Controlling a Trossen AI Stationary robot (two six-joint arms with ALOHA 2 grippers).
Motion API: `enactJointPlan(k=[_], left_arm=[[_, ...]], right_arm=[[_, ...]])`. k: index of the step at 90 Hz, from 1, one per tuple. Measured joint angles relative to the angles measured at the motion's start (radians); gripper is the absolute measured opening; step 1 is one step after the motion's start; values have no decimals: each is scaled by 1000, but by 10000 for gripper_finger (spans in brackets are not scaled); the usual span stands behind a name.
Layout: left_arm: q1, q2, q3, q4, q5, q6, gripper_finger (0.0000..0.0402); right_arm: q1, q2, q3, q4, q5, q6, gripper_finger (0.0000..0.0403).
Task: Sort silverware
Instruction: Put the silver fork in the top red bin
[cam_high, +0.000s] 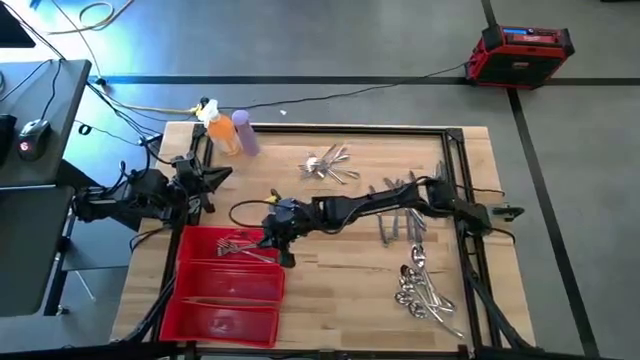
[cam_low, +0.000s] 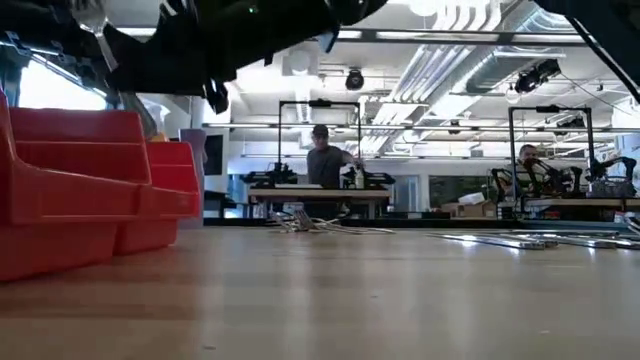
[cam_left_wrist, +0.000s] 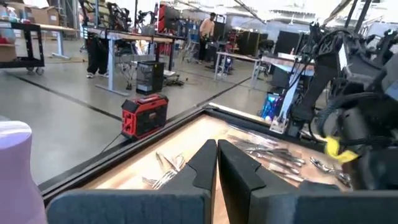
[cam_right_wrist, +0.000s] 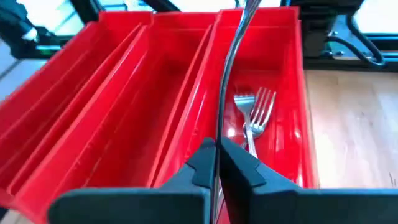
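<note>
Right arm stretches across the tabletop, right gripper (cam_right_wrist: 217, 155) over the red tray (cam_high: 200, 295) at the near-left corner, fingers clamped on a fork (cam_right_wrist: 231, 68) handle. The wrist and high views show forks (cam_right_wrist: 254, 115) lying in the compartment below. Loose silverware (cam_high: 330, 165) sits toward the far edge. Left gripper (cam_left_wrist: 216, 163) waits, closed, by the bottles (cam_high: 232, 132).
</note>
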Motion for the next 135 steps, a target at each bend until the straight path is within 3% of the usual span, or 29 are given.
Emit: enactJointPlan(k=[28, 42, 72, 86, 95, 113, 128, 135], left_arm=[[0, 0, 0, -2, 0, -2, 0], [0, 0, 0, -3, 0, -3, 0], [0, 0, 0, -7, 0, -3, 0], [0, 0, 0, -7, 0, -3, 0], [0, 0, 0, -8, 1, -3, 0], [0, 0, 0, -12, 3, -3, 0], [0, 0, 0, -15, 5, -3, 0], [0, 0, 0, -20, 5, -4, 0]], right_arm=[[-4, 63, 1, -10, -20, 19, 0], [2, 81, 1, -24, -39, -57, 6], [1, 71, 1, 25, -25, -77, 116], [0, 8, 29, 12, -23, -163, 143], [0, -61, 79, -86, 15, -253, 145], [-37, -165, 137, -450, 182, -387, 145], [-173, -175, 128, -792, 209, -379, 145], [-252, -167, 86, -857, 207, -363, 145]])
